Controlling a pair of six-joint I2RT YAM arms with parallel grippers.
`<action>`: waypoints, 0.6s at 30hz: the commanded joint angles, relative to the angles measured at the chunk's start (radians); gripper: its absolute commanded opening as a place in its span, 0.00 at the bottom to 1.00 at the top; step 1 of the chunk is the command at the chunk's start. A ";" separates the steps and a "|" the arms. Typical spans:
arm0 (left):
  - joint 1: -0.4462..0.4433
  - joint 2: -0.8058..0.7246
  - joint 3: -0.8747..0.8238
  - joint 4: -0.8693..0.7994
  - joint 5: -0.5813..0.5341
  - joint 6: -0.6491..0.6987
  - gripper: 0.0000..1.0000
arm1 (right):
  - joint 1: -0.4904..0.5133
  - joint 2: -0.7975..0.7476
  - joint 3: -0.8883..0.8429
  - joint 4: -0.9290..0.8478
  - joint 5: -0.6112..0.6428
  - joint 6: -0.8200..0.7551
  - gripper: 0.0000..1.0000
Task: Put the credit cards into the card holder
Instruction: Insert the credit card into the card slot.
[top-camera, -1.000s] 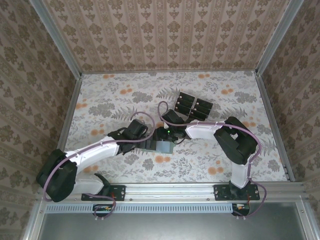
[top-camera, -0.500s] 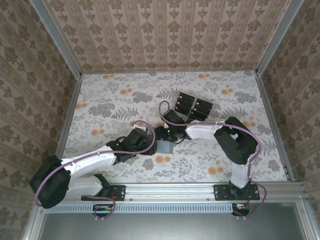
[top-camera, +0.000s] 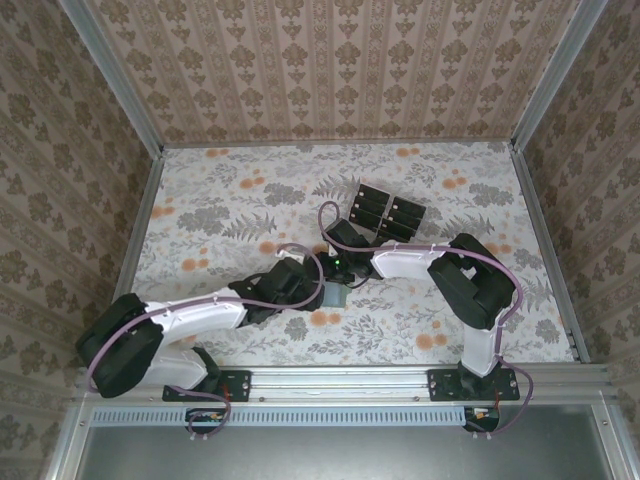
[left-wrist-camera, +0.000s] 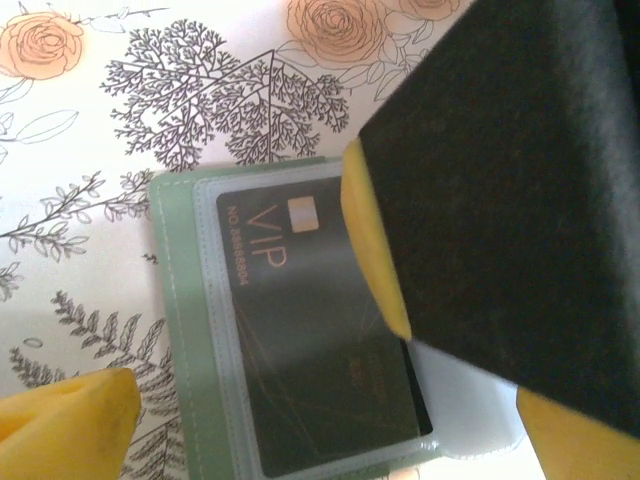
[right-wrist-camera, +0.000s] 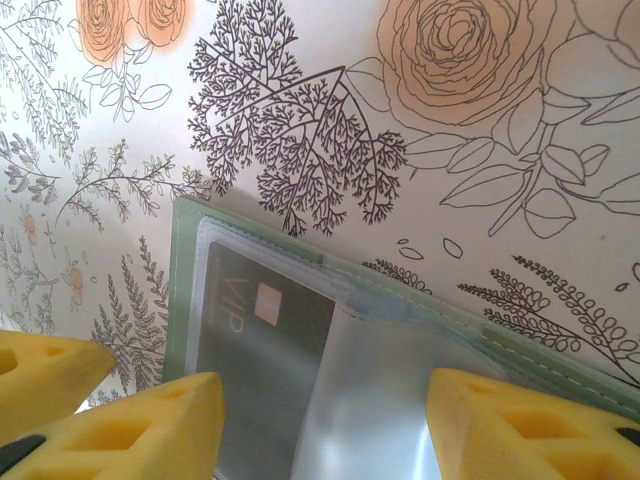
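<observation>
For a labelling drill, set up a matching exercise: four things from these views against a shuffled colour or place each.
1 holder
2 VIP card
3 loose cards
4 finger pads

A yellow
B inside a clear sleeve
C sage green
D grouped far back on the table

Pairs: 1-C, 2-B, 3-D, 4-A

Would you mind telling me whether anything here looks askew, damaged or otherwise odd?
Nothing stands out. The holder lies open and flat, with one card lying within its clear sleeve. The other cards sit in tidy rows further back. No damage is visible.
</observation>
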 joint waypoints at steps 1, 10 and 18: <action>-0.009 0.036 0.037 0.034 -0.031 0.013 1.00 | 0.005 0.012 -0.032 -0.053 -0.027 0.024 0.59; -0.009 0.071 0.020 0.014 -0.075 0.009 1.00 | 0.004 0.009 -0.020 -0.061 -0.027 0.023 0.59; -0.009 0.100 0.007 -0.009 -0.102 0.008 1.00 | -0.004 -0.010 -0.002 -0.073 -0.028 0.023 0.59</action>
